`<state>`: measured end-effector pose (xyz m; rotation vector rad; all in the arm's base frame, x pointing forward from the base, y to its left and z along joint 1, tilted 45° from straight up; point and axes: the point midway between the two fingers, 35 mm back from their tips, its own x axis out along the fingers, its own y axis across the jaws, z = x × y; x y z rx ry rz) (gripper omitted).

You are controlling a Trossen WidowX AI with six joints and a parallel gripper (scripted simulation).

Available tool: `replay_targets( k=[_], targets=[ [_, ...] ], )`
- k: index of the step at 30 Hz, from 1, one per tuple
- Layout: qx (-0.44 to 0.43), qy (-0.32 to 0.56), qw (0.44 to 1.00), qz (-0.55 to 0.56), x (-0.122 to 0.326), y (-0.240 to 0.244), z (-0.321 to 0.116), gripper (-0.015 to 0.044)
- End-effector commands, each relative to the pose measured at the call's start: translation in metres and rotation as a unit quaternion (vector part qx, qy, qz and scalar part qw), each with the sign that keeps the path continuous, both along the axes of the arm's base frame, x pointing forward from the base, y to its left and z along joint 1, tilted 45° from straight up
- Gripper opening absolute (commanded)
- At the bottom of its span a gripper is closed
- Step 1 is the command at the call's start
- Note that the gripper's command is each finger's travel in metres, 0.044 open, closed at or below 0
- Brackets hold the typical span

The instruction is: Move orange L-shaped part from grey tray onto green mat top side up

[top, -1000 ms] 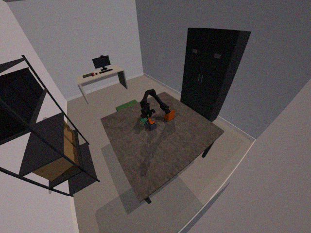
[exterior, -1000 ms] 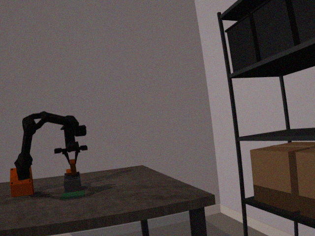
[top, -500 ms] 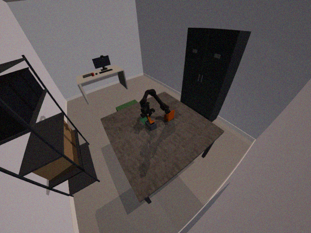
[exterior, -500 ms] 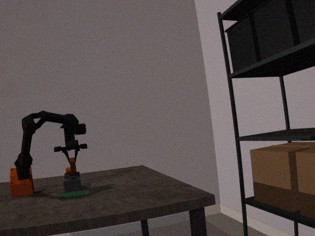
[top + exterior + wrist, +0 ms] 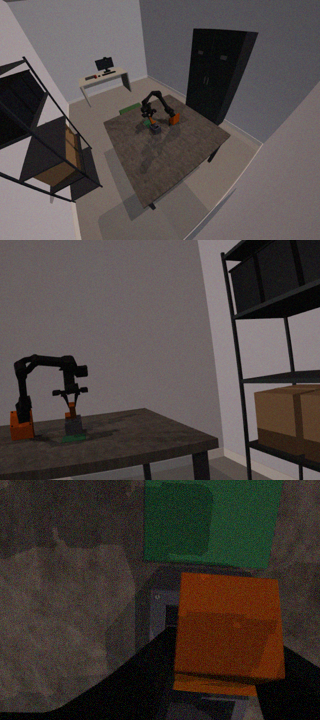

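The dark brown worktop (image 5: 170,149) (image 5: 124,438) stretches beneath everything, with the black arm (image 5: 156,93) (image 5: 49,360) arching over it from an orange base block (image 5: 176,119) (image 5: 15,432); next in size, the grey tray (image 5: 156,129) (image 5: 73,427) (image 5: 157,607) rests on the worktop, the green mat (image 5: 147,123) (image 5: 74,438) (image 5: 240,525) lying just beside it; the tool (image 5: 150,118) (image 5: 72,403) (image 5: 215,640) points downward, its two fingers clamped on the orange L-shaped part (image 5: 152,120) (image 5: 72,410) (image 5: 230,627), which is held tilted up above the tray, out of its pocket, and is not on the mat; whether it touches the tray anywhere, I cannot tell
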<state>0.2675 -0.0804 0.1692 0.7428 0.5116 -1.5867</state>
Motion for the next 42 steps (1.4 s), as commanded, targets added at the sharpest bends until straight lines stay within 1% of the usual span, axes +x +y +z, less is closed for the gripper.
replay_targets(
  k=[1,14,42],
  targets=[
    [-0.003,-0.002,1.000,0.001,-0.005,-0.014,0.016,0.0000],
    [-0.005,-0.002,1.000,0.001,-0.022,-0.058,0.061,0.0000],
    [-0.005,-0.003,1.000,0.001,-0.023,-0.083,0.036,0.0000]
  ],
)
